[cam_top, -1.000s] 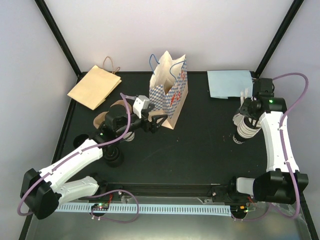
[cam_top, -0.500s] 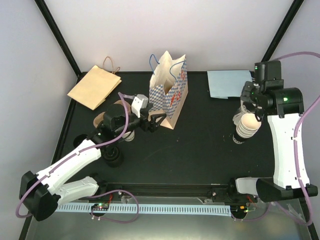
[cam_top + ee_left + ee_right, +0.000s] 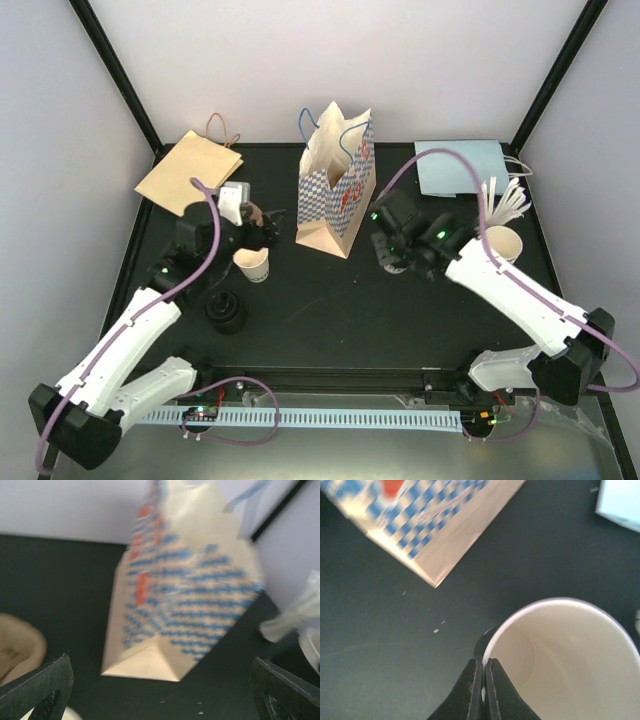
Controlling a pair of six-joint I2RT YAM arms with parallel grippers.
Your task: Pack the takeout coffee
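Standing paper bag (image 3: 338, 190) at back-centre; flat paper bag (image 3: 189, 172) back-left, folded bag (image 3: 458, 165) back-right, paper cup (image 3: 253, 265) before it, rightward.

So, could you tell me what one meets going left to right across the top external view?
Flat brown bag → small paper cup → checkered bag → right end effector pinching a white cup → cup by the stirrers.

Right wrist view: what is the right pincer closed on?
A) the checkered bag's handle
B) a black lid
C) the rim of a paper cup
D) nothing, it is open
C: the right pincer is pinched shut on the rim of the cup, whose white inside fills the lower right of the view.
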